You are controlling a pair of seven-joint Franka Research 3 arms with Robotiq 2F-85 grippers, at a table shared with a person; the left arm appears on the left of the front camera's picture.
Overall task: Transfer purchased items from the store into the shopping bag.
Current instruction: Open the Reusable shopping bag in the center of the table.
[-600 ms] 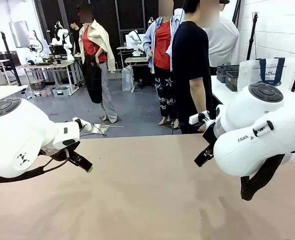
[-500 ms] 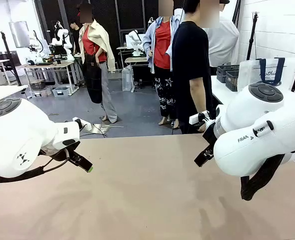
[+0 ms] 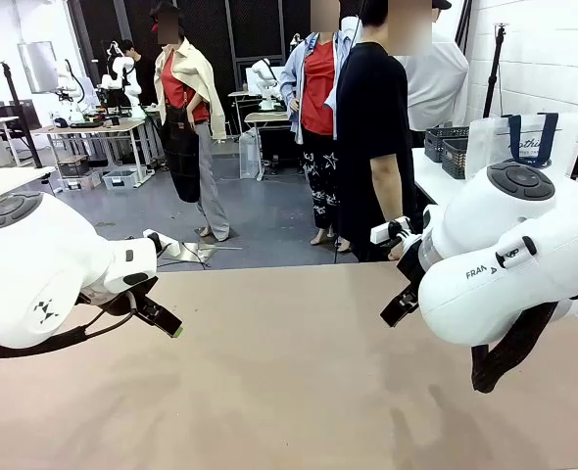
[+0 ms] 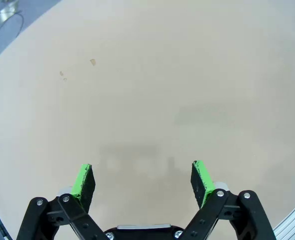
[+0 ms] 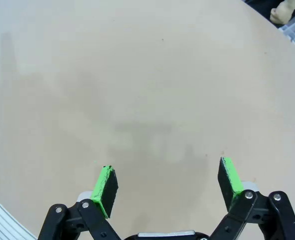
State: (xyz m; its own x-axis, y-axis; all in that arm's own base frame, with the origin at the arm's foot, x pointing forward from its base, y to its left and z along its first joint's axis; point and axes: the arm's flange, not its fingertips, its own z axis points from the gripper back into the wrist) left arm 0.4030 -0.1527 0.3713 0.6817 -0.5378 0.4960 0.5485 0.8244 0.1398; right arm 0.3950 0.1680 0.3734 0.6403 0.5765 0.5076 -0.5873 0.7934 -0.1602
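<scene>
No change over last half-second: left gripper (image 4: pixel 143 175) and right gripper (image 5: pixel 167 180) hang over bare desk (image 3: pixel 289 392), jaws wide apart, nothing held. Transfer looks not yet begun. Count: two grippers, one shopping bag (image 3: pixel 524 137), two dark baskets (image 3: pixel 448 147) (the store, probably) just beside it. Both sit well beyond right gripper on side desk (image 3: pixel 428 181). One person (image 3: pixel 372 127) at far edge.

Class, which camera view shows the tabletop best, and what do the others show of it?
The front view: the table spans the picture side to side, up to its far edge. The left wrist view gives a close patch with small specks; the right wrist view a close patch reaching an edge by a person's hand.
</scene>
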